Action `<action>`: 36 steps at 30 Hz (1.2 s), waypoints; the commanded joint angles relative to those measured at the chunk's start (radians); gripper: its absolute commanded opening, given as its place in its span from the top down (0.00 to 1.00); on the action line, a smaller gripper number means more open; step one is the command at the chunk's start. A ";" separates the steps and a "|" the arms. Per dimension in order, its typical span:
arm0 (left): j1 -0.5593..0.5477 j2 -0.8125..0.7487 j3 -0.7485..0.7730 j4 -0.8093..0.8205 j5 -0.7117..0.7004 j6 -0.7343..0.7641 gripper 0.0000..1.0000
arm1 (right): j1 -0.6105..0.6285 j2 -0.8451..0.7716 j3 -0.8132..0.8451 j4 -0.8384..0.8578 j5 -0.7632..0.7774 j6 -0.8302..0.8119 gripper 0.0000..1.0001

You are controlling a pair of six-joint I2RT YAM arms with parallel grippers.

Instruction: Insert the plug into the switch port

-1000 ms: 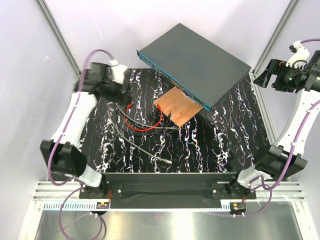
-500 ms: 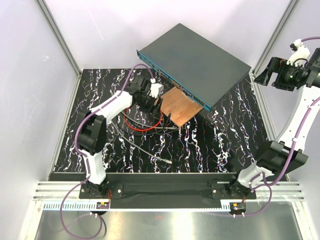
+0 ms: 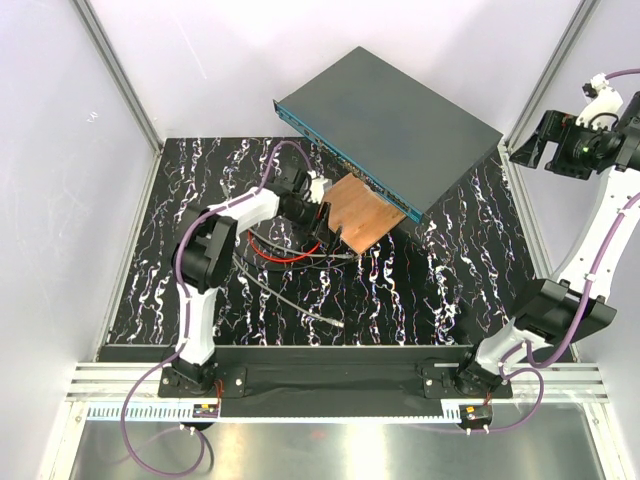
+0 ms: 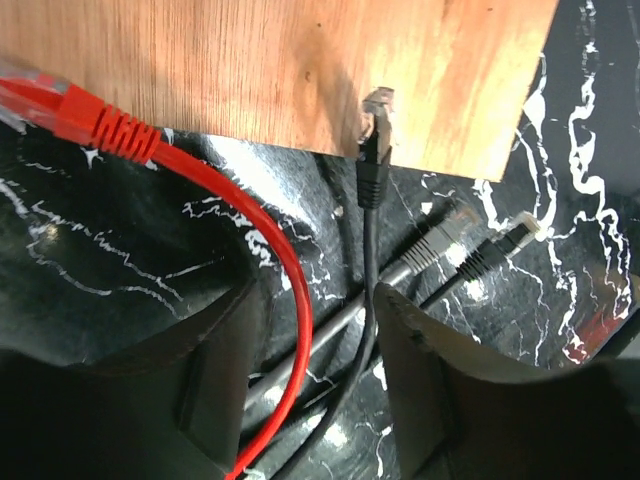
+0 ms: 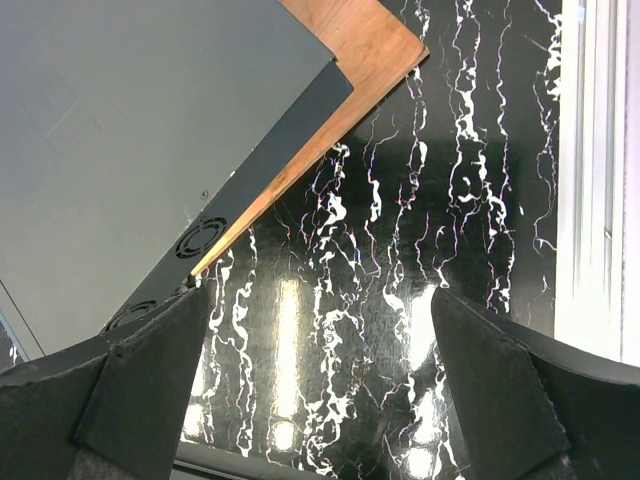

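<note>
The switch point(image 3: 400, 125) is a flat dark grey box lying at an angle at the back, its teal socket face point(image 3: 340, 165) turned to the front left. My left gripper point(image 3: 318, 222) hangs low over a bundle of cables beside the copper-brown plate point(image 3: 360, 212). In the left wrist view, the left gripper point(image 4: 318, 310) has its jaws half apart, and a red cable point(image 4: 285, 300), a grey cable and a black cable run between them. A black plug point(image 4: 374, 150) lies with its tip on the plate, a red plug point(image 4: 60, 110) to its left. My right gripper point(image 5: 320, 400) is open, empty and high at the right.
A grey plug point(image 4: 435, 242) and another black plug point(image 4: 500, 245) lie on the marbled black mat point(image 3: 420, 290). A loose grey cable point(image 3: 290, 295) trails toward the front. The switch's vented side point(image 5: 200, 238) overhangs the plate. Aluminium frame posts point(image 3: 115, 75) and purple walls enclose the table.
My left arm swung from the left side of the mat over to the cables by the plate, and its jaws narrowed. The right arm barely shifted.
</note>
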 commanded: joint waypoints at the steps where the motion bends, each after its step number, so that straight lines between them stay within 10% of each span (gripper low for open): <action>1: -0.006 0.012 0.010 0.064 0.032 -0.023 0.50 | -0.001 0.009 0.056 -0.019 -0.002 0.006 0.00; 9: -0.003 -0.058 -0.008 0.037 0.087 0.002 0.99 | -0.001 0.011 0.069 -0.023 -0.033 0.019 0.00; 25: 0.103 -0.589 -0.052 -0.072 0.578 -0.027 1.00 | 0.001 -0.054 0.039 -0.013 -0.351 -0.001 0.00; 36: 0.100 -0.819 -0.088 -0.303 0.746 0.405 1.00 | 0.246 -0.156 -0.044 0.260 -0.545 0.199 0.00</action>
